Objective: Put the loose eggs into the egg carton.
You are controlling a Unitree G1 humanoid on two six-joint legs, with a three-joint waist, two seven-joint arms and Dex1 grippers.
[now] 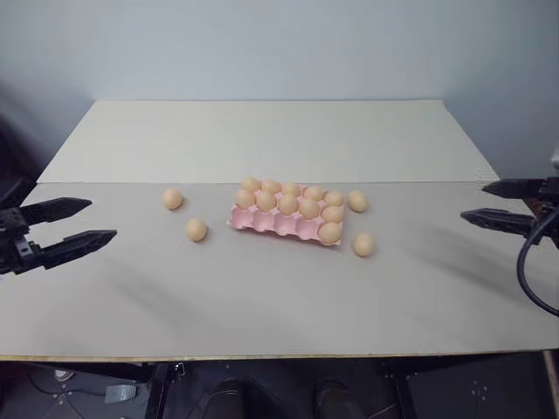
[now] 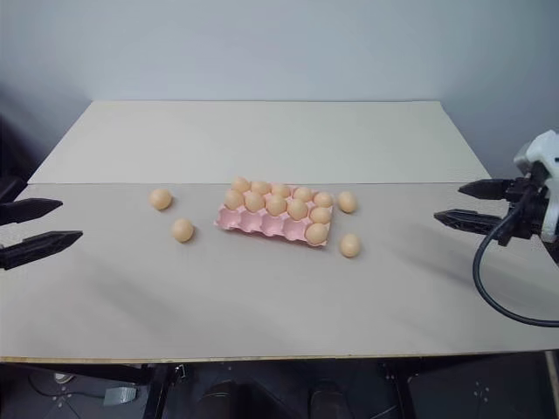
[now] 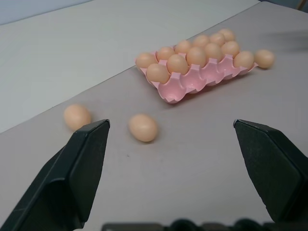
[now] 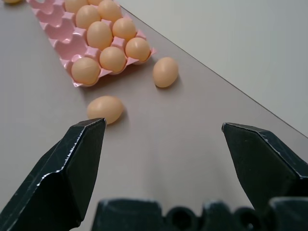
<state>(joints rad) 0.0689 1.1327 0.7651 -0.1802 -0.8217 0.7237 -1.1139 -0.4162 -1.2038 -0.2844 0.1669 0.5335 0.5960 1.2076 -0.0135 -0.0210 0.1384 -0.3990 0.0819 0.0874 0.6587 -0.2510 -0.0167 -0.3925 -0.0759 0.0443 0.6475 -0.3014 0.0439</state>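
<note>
Left eye view: both my grippers, left [image 1: 83, 223] and right [image 1: 485, 202], stand apart and empty, flanking egg carton [image 1: 279, 223], because four loose eggs [image 1: 196, 230] wait.

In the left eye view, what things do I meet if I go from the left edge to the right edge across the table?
left gripper → loose egg → loose egg → egg carton → loose egg and loose egg, almost level with each other → right gripper

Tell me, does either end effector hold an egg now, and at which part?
No. The left end effector and the right end effector are open, apart from the loose eggs.
</note>
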